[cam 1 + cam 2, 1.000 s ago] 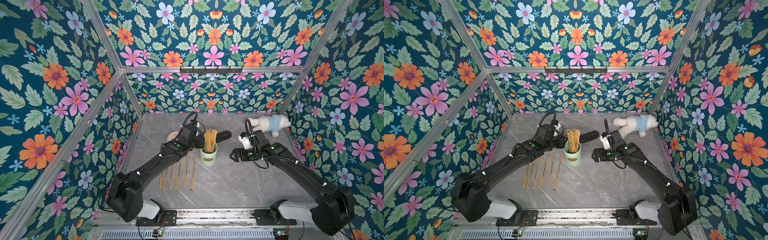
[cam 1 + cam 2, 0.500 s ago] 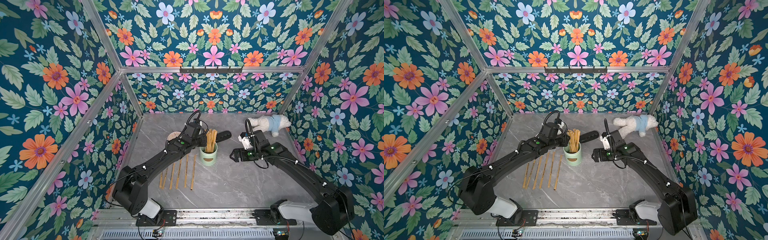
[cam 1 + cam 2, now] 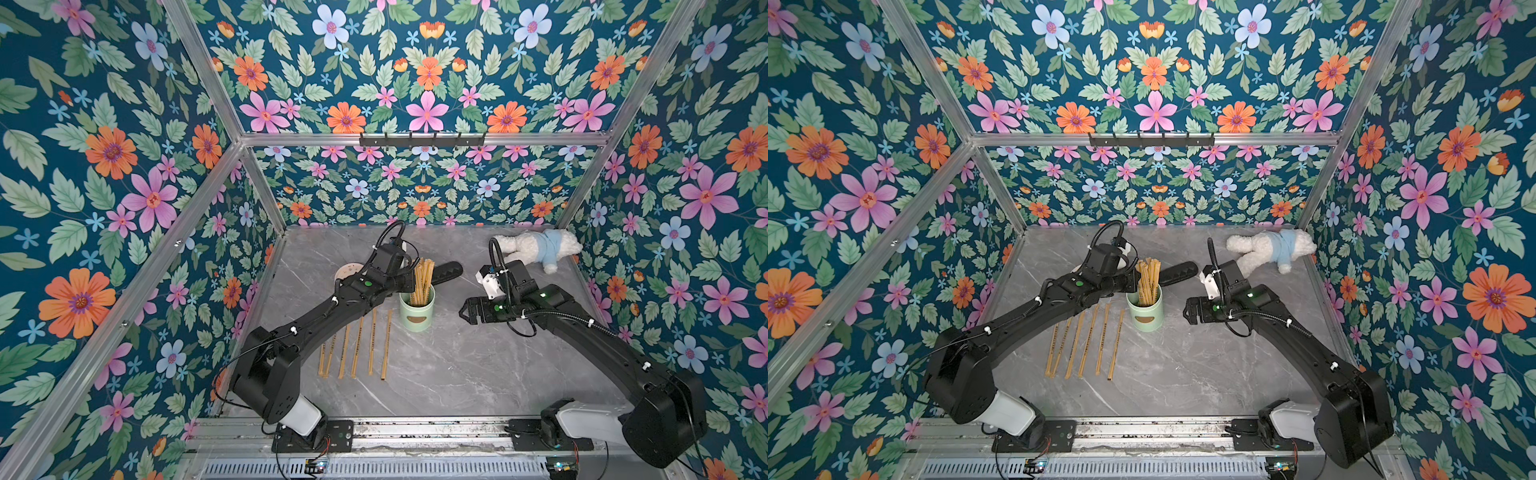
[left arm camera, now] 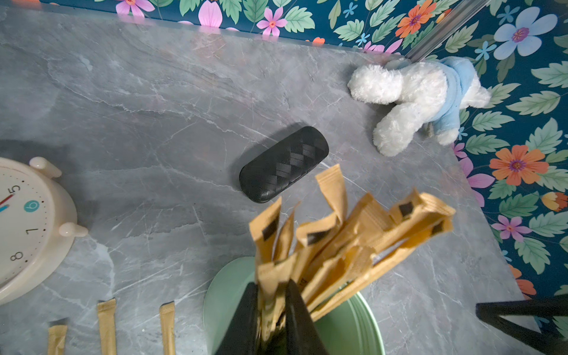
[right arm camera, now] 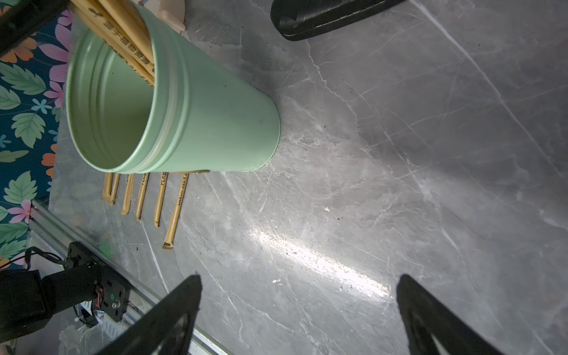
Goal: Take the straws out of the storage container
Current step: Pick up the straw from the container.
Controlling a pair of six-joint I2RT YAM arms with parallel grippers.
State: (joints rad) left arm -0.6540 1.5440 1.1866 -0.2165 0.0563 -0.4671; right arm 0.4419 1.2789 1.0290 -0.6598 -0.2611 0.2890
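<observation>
**At the container mouth: one straw pinched, clean draw wanted**

Between the fingers of the left gripper (image 4: 271, 284) a tan paper wrapper from the standing bundle of straws (image 4: 338, 239) is pinched, the fingers drawn in narrow just under its top end. Whether one wrapper or two is caught cannot be told. Directly beneath the fingertips the storage container (image 3: 417, 311) stands upright, and the rest of the bundle is fanned just beyond them. Back toward the left arm's base, six more straws (image 5: 175, 215) are laid in a row on the table (image 3: 457, 374). The right gripper (image 5: 299, 278) is held spread wide and empty over bare table, near the container's side but apart from it.

Judgement:
- The draw is best made along the straw's own lean, and upward until the lower end is clear of the rim, since the straws stand much taller than the container.
- Sideways drag is to be avoided, as the light container could be tipped or neighbouring straws pulled out with it.
- The pinch should be checked for a second wrapper before the straw is laid beside the row.
</observation>
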